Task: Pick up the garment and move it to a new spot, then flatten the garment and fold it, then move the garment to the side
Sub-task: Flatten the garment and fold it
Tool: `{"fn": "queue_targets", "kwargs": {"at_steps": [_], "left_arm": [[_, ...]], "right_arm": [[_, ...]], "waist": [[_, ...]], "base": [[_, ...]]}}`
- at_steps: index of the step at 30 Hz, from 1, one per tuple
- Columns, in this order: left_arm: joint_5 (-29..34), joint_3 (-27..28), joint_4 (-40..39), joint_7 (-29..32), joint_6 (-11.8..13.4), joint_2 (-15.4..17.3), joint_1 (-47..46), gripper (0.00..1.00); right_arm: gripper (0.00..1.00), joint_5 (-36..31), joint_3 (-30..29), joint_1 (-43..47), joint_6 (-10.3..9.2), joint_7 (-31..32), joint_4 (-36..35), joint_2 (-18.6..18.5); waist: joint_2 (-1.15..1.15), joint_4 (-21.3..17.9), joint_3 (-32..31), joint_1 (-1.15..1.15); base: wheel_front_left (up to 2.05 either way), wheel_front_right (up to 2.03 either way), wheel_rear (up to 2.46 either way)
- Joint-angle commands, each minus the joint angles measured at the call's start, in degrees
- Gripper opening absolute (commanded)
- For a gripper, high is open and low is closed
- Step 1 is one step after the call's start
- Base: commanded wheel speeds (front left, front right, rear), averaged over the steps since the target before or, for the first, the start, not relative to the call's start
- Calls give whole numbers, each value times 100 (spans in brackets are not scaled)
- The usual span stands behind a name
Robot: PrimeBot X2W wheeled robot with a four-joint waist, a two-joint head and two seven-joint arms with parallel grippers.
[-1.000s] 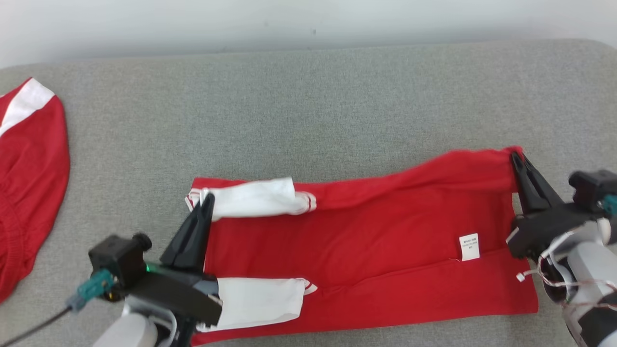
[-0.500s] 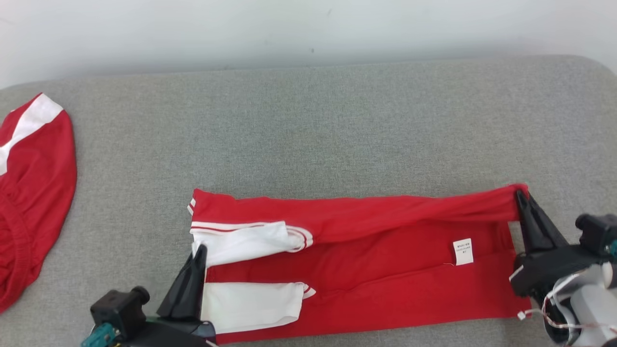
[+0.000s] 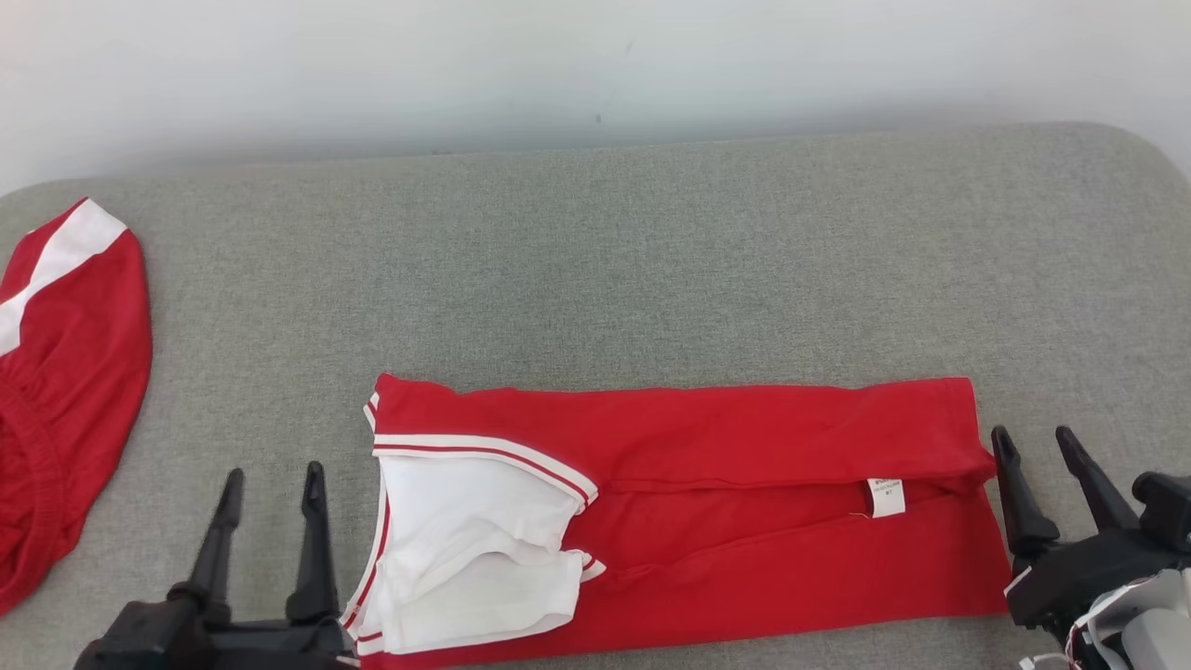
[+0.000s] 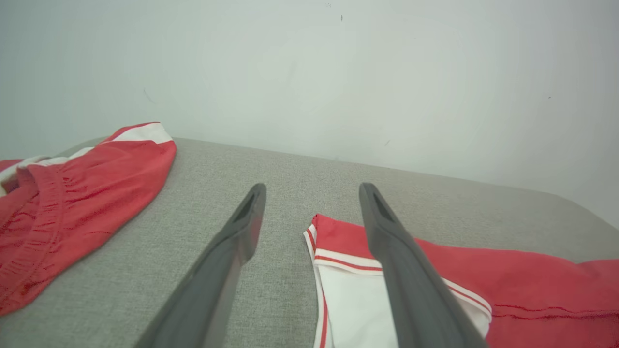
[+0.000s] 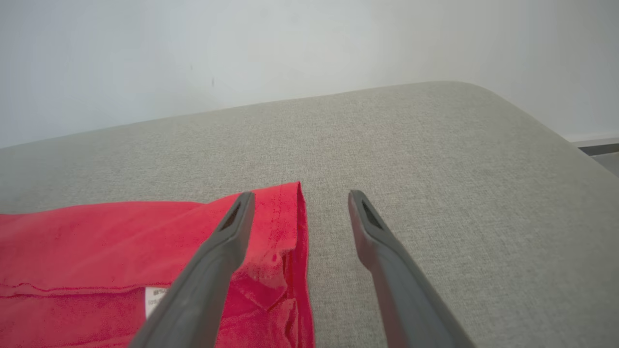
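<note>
The red garment point(image 3: 707, 437) is laid flat across the lower middle of the head view, folded lengthwise into a long band that runs from left of centre almost to the right edge. Its far strip is turned over the near part. At its left end two white sleeves point(image 3: 465, 540) with red-and-white trim are bunched one over the other. A small white label point(image 3: 886, 496) is seen near its right end, just under the folded-over edge.

The left gripper point(image 3: 274, 475) is seen at the lower left of the head view, just beside the garment's left end. Its two dark fingers are spread apart and pointed up the frame, and nothing is held between them. In the left wrist view one finger is seen across the white sleeve; whether it is touched cannot be told.

The right gripper point(image 3: 1031, 434) is seen at the lower right, just beside the garment's right end. Its fingers are likewise spread wide with nothing clamped. In the right wrist view the garment's red corner is seen behind one finger and in part of the gap.

The garment is borne by a grey padded surface point(image 3: 651, 261). A second red garment point(image 3: 65, 372) with a white stripe is crumpled at the far left edge, well apart. A pale wall point(image 3: 558, 65) is seen along the top
</note>
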Motion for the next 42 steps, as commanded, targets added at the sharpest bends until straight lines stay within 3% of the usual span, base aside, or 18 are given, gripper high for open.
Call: {"fn": "queue_targets", "kwargs": {"at_steps": [1,9,15,23,24,25,26,32,42], "left_arm": [[200,53,-29,-17,-36,6,75,100],[1230,861,-239,-18,-350,-628,395,100],[1636,1154,-148,-18,-587,-824,589,100],[1723,1299,-16,-18,-764,-927,676,100],[1736,1329,-6,-18,-778,-933,684,100],[1741,1332,5,-18,-784,-935,685,100],[1747,1327,-7,-18,-796,-937,671,100],[1678,1278,-62,-18,-747,-938,664,100],[1838,1206,-222,-18,-723,-937,758,100]], "right_arm": [[100,-39,9,-21,-16,-5,62,21],[100,43,205,-349,-15,-5,855,259],[100,172,316,-497,-15,-4,1521,403],[100,433,619,-648,-15,27,2243,575],[47,511,720,-686,-15,119,2403,646],[9,551,765,-701,-15,130,2463,682],[0,596,808,-725,-15,148,2525,709],[0,830,884,-919,-16,60,2669,604],[0,898,204,-984,-17,-13,2803,-560]], "waist": [[0,0,-5,0],[0,74,-64,0],[0,147,-155,0],[0,204,-222,0],[0,199,-228,0],[0,199,-231,0],[0,199,-232,0],[0,182,-261,0],[0,125,-453,0]], "base": [[0,0,0],[0,0,0],[0,0,0],[0,0,0],[0,0,0],[0,0,0],[0,0,0],[0,0,0],[0,0,0]]}}
